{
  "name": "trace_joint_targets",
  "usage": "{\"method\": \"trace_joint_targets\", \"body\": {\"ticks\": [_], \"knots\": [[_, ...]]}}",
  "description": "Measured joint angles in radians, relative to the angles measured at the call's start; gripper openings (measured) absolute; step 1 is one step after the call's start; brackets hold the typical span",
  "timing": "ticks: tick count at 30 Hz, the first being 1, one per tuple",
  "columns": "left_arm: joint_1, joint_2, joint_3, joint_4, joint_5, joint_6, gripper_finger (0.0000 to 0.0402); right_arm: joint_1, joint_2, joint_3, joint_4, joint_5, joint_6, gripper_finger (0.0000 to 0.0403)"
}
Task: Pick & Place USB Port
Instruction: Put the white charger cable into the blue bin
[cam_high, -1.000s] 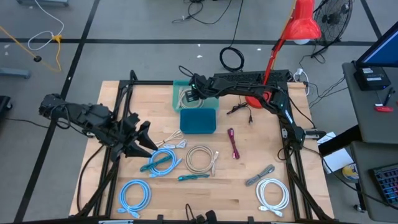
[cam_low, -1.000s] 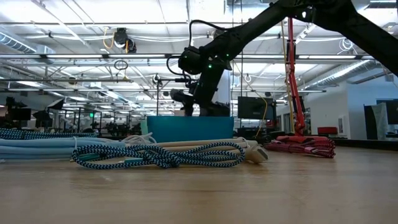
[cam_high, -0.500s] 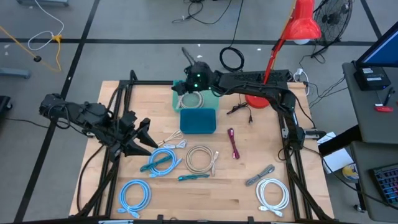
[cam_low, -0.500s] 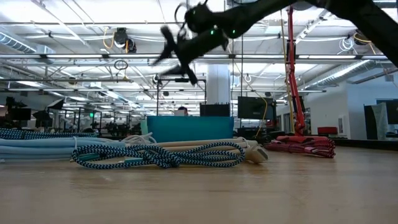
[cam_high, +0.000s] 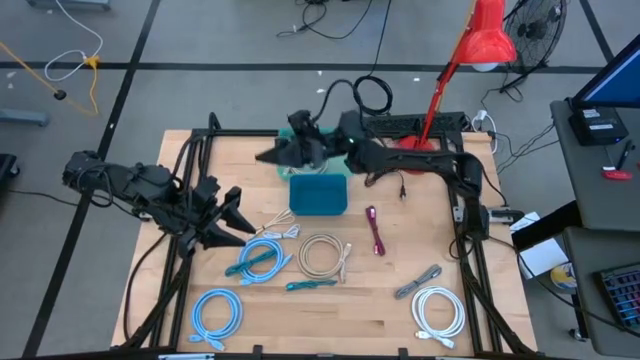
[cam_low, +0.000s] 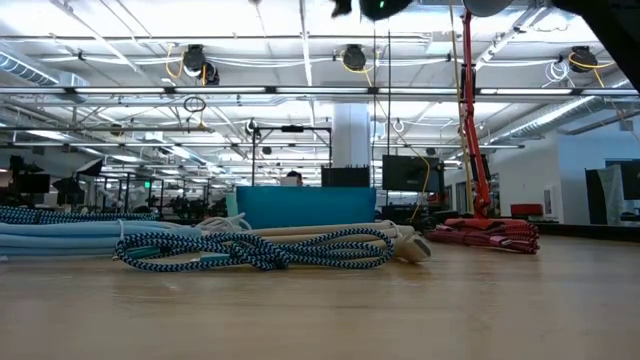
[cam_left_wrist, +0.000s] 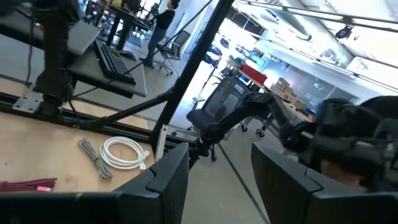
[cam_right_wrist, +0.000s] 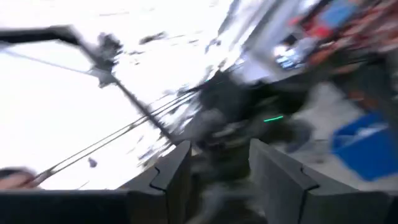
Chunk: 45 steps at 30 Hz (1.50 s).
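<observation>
Left arm waits at the table's left edge. The left gripper (cam_high: 237, 217) points toward the cables, its fingers spread with nothing between them.

The task's things, the USB cables, lie loose on the wood in front of the teal bin (cam_high: 318, 194). From left to right:
- blue coil (cam_high: 216, 312), at the near edge
- blue-teal braided cable (cam_high: 259, 258)
- beige coil (cam_high: 321, 254)
- magenta cable (cam_high: 375, 231), folded into a narrow strip
- grey cable (cam_high: 418, 282)
- white coil (cam_high: 439, 311)

Right arm reaches across the far side. The right gripper (cam_high: 270, 157) hangs high, over the bin's far left corner. Its wrist view is badly smeared — the fingers stand apart, and I can make out nothing held between them.

My read on handling: all of these are light, limp and a bit springy, so a coil will sag and may unwind if lifted by a single strand. I'd close across several gathered strands, or on the stiff plug shell. The braided jacket should give decent friction — the smooth white and blue ones look more likely to slip.
</observation>
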Motion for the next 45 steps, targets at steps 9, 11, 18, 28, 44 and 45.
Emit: {"method": "trace_joint_targets", "body": {"ticks": [9,11,18,28,44,45], "knots": [[0.042,0.0,0.0,-0.009,0.006,0.0,0.0179,0.184,-0.246,0.0,-0.797,0.182,-0.414,0.0118],[0.05,0.0,0.0,-0.009,0.009,0.0,0.0179,0.22,-0.313,0.0,-1.074,0.373,-0.492,0.0115],[0.081,0.0,0.0,-0.01,0.009,0.004,0.0179,0.344,-0.456,0.0,-1.811,0.866,-0.311,0.0124],[0.112,0.0,0.0,-0.187,-0.059,-0.104,0.0179,0.453,-0.471,-0.108,-2.222,0.892,-0.034,0.0157],[0.07,0.422,0.0,-0.738,-0.254,-0.199,0.0179,0.562,-0.474,-0.479,-2.009,0.819,0.061,0.0162],[0.07,0.456,0.0,-0.728,-0.252,-0.185,0.0179,0.567,-0.473,-0.488,-1.991,0.817,0.069,0.0162]]}}
